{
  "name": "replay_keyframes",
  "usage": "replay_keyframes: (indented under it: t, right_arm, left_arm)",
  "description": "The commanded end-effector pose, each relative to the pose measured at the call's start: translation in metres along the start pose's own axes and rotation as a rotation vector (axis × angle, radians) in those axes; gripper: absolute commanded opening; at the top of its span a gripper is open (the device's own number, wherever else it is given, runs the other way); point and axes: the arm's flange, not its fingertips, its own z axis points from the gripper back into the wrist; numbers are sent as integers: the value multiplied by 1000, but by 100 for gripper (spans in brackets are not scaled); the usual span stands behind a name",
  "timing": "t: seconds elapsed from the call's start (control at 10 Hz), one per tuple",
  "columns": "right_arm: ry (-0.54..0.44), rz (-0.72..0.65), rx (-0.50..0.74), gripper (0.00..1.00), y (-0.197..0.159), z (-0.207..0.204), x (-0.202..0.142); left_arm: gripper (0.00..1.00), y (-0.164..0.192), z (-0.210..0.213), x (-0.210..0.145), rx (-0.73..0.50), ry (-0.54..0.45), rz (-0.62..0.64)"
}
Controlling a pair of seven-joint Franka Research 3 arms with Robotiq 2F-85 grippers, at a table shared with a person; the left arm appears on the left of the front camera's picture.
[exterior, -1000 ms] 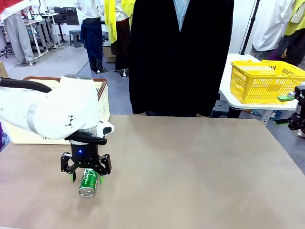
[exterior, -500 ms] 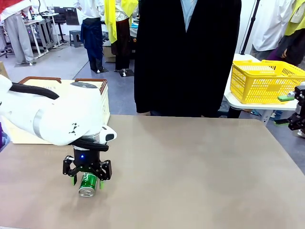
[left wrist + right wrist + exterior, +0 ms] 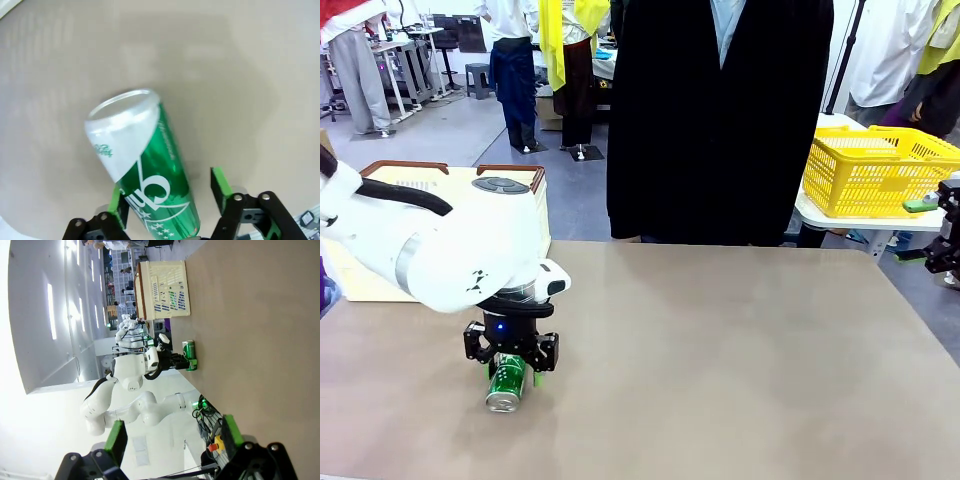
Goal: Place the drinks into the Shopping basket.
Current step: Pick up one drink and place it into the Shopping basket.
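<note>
Green can (image 3: 507,384) on its side, near-left of counter (image 3: 740,350), not yet in basket.
Left pincer (image 3: 510,372) straddles it, jaws wide, no grip yet; right pincer (image 3: 172,437) wide, empty; Shopping basket (image 3: 535,195) far-left.

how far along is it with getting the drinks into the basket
At least one visibly delivered already. In hand: the left gripper straddles the green can lying on the table, one pad still apart from it. Left: grip, lift, carry to the Shopping basket.
</note>
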Motion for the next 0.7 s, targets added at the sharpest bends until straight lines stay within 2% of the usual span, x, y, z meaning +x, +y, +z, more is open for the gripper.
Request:
replay_keyframes:
  t: [0.0,0.4,0.6]
  right_arm:
    - [14,14,0,100,2,2,-2]
    - [14,14,0,100,2,2,-2]
    - [14,14,0,100,2,2,-2]
  left_arm:
    - [0,11,-15,-21,31,-35,23]
    - [0,12,-18,-16,46,-26,35]
    - [0,11,-4,-19,20,-28,-18]
